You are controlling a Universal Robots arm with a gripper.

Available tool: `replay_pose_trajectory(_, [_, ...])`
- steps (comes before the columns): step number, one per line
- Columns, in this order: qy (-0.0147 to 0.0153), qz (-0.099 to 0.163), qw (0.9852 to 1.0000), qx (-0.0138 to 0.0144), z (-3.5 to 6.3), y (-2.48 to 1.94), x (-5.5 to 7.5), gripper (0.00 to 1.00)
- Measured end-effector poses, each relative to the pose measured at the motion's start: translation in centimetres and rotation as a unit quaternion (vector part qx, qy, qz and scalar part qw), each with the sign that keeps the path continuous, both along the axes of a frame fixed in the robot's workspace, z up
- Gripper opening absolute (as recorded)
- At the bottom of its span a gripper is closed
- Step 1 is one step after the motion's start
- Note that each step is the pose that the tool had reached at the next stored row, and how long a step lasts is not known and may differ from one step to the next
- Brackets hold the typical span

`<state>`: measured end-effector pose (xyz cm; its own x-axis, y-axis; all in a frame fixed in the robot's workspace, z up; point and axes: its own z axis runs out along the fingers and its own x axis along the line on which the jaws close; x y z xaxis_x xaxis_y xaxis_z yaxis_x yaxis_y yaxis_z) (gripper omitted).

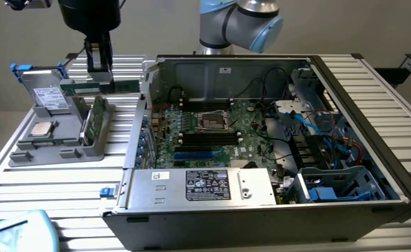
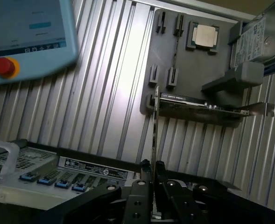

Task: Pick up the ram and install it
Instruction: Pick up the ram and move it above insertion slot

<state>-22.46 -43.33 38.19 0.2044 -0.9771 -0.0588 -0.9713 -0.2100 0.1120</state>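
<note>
With fingers point(image 2: 159, 172) clamped on the ram point(image 1: 125, 85), lift straight and level, clear of the gray parts tray point(image 1: 23, 155); avoid twisting.

No legible text. The power supply point(image 1: 198, 188) carries a dark printed label and a small white sticker; the hard drive point(image 1: 49, 98) carries a white label. Print on all is unreadable.

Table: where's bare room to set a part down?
Bare table slats between the grey tray and the pendant, and beside the case at the exterior view's right. Tray and case interior are crowded.
</note>
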Motion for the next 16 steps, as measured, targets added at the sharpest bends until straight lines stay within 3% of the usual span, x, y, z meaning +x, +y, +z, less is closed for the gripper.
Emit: replay_pose_trajectory(16, [0.0047,0.000,1.0000,0.0000,0.72,-0.20,7.0,0.15])
